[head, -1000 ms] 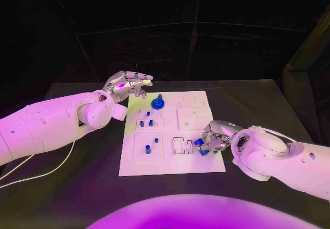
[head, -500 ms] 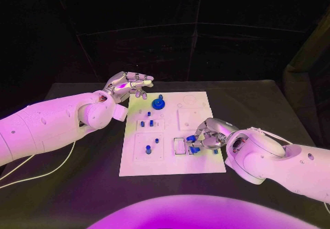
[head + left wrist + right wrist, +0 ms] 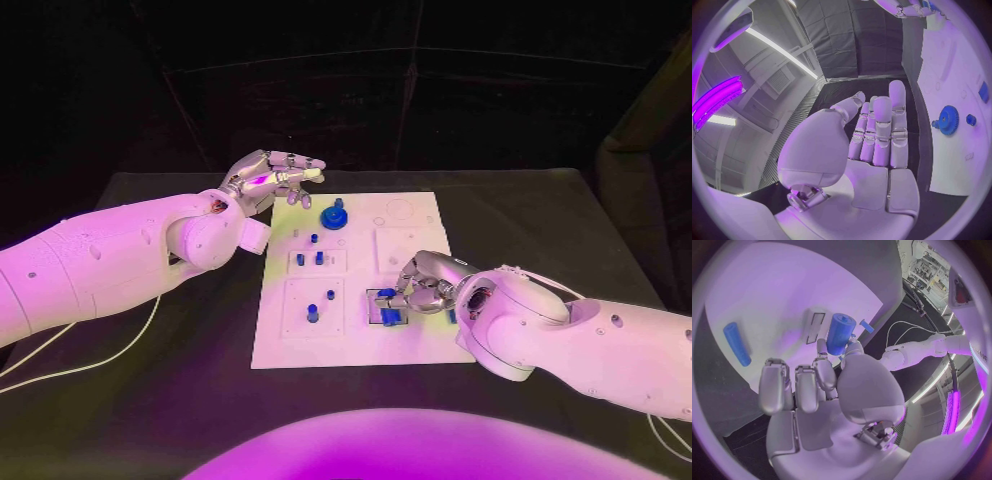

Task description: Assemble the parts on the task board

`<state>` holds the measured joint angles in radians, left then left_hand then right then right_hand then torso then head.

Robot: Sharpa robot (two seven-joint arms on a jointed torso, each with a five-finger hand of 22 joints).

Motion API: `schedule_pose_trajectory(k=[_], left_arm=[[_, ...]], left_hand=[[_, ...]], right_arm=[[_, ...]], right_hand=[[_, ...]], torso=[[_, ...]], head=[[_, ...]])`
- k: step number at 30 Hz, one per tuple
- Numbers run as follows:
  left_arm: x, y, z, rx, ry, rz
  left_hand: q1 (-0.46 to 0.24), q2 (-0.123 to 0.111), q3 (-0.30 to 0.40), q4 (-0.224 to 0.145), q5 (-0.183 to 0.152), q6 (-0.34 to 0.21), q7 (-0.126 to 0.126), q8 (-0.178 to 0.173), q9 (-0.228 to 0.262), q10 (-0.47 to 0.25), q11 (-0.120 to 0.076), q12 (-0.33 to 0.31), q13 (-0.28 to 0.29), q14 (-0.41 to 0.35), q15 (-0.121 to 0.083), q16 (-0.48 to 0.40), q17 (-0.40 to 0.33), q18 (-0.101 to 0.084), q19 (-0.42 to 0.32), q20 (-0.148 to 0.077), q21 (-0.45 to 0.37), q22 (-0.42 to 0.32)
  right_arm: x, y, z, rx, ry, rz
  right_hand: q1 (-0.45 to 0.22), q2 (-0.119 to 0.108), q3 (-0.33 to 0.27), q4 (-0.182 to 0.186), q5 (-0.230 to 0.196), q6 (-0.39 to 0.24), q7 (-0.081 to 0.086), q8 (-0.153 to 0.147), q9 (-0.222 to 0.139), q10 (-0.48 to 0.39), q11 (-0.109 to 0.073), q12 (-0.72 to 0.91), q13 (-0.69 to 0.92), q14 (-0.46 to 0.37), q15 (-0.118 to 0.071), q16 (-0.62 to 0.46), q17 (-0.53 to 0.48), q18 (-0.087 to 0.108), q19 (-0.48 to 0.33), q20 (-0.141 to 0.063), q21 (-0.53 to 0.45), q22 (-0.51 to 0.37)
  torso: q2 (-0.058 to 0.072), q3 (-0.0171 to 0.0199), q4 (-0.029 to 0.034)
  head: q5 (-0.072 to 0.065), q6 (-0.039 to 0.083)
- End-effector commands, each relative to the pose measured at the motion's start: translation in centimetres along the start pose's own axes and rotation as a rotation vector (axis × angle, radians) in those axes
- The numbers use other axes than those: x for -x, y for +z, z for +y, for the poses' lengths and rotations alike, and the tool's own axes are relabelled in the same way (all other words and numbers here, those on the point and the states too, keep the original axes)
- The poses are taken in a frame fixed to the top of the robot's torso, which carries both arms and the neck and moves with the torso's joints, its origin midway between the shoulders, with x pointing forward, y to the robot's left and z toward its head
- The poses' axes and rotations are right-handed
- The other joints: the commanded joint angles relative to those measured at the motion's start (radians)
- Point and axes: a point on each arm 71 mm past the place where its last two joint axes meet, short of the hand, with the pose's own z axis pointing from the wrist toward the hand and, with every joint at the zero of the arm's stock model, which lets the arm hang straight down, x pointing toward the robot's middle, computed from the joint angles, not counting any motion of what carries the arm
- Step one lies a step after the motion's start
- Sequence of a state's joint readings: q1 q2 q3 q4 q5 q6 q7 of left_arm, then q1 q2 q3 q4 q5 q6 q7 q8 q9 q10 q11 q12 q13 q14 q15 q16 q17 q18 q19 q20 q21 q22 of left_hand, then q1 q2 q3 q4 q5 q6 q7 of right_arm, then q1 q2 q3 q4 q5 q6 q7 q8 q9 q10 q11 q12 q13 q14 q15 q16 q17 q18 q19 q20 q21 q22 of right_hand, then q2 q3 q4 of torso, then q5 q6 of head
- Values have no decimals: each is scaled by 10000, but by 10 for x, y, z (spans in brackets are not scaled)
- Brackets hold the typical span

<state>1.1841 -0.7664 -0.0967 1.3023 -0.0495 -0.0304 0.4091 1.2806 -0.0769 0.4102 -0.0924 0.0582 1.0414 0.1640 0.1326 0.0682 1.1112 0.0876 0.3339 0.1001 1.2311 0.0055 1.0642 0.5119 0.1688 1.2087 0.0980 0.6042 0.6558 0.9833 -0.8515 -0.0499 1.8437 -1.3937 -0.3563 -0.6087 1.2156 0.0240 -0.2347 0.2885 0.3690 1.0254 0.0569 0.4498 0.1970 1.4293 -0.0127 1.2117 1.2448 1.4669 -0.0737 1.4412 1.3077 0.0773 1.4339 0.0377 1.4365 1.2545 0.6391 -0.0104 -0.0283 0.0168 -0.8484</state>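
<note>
R hand (image 3: 418, 285) holds blue cylinder (image 3: 840, 333) over task board (image 3: 418, 345) near-edge slots.

The bench (image 3: 548, 215) is a black, matte surface that widens toward the near side. The task board (image 3: 418, 345), a white rectangular plate, lies flat on the bench at its middle, long side running front to back. A thin white cable (image 3: 87, 365) lies on the bench at the robot's left, near the front edge, curving toward the left arm and well apart from the task board.
</note>
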Motion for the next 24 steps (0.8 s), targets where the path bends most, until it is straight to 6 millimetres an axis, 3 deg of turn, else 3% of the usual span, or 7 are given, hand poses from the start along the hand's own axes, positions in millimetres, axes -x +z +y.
schedule_pose_trajectory(k=[1,7,10,16,19,21,24], left_arm=[[-2,1,-1,-27,-107,162],[-2,1,-1,-18,-111,173],[-3,1,-1,-16,-114,181],[-3,1,-1,-12,-118,195],[-3,1,-1,-8,-118,195],[-3,1,-1,-5,-118,195],[-3,1,-1,-2,-118,196]], left_hand=[[25,22,-57,6,-31,-82,-13,40,6,-49,-4,50,9,-41,0,-12,-8,137,-6,78,-34,-15],[15,22,-66,13,-31,-83,-14,44,6,-55,-4,53,8,-44,2,-11,-10,136,-6,79,-38,-18],[15,22,-66,13,-31,-83,-14,44,6,-55,-4,53,8,-44,2,-11,-10,136,-6,79,-38,-18],[15,22,-66,13,-31,-83,-14,44,6,-55,-4,53,8,-44,2,-11,-10,136,-6,79,-38,-18],[15,22,-66,13,-31,-83,-14,44,6,-55,-4,53,8,-44,2,-11,-10,136,-6,79,-38,-18],[15,22,-66,13,-31,-83,-14,44,6,-55,-4,53,8,-44,2,-11,-10,136,-6,79,-38,-18],[15,22,-66,13,-31,-83,-14,44,6,-55,-4,53,8,-44,2,-11,-10,136,-6,79,-38,-18]], right_arm=[[-1,2,0,-264,-251,116],[-1,5,1,-332,-412,-23],[0,6,2,-322,-435,-155],[0,8,5,-194,-453,-295],[0,8,6,-152,-469,-319],[0,7,6,-113,-492,-324],[0,6,6,-4,-555,-269]], right_hand=[[-153,3,-112,2,-343,79,-7,47,56,34,-69,-54,2,703,-102,69,689,-144,-1,-92,48,7],[-806,-150,-474,29,-2496,80,-12,-8,209,17,-75,-239,-42,680,-110,34,603,-142,-7,-109,22,-13],[-1424,-845,-166,64,-3207,-12,23,-75,270,-48,-49,-417,-125,650,-96,-40,480,-139,-24,-91,-5,-44],[-2232,-1873,330,101,-3188,-104,42,-140,337,-142,-25,-668,-259,620,-80,-125,345,-124,-56,-91,-51,-111],[-2352,-1914,507,88,-3183,-117,62,-158,405,-143,75,-724,-252,995,17,1193,2446,-117,-56,-52,-65,-113],[-2303,-1897,531,97,-3182,-121,75,-169,442,-133,21,-734,-232,601,-37,262,861,-125,-56,-20,-72,-117],[-1899,-1521,776,53,-3136,-106,61,-172,496,-111,2,-729,-193,542,-44,-5,496,-126,-39,-43,-63,-84]], torso=[[2,7,-10],[-2,6,-28],[-3,6,-32],[1,11,-26],[-1,10,-23],[-4,9,-26],[-6,14,-28]], head=[[17,-12],[32,-25],[31,-16],[24,-15],[26,-18],[30,-19],[39,-26]])
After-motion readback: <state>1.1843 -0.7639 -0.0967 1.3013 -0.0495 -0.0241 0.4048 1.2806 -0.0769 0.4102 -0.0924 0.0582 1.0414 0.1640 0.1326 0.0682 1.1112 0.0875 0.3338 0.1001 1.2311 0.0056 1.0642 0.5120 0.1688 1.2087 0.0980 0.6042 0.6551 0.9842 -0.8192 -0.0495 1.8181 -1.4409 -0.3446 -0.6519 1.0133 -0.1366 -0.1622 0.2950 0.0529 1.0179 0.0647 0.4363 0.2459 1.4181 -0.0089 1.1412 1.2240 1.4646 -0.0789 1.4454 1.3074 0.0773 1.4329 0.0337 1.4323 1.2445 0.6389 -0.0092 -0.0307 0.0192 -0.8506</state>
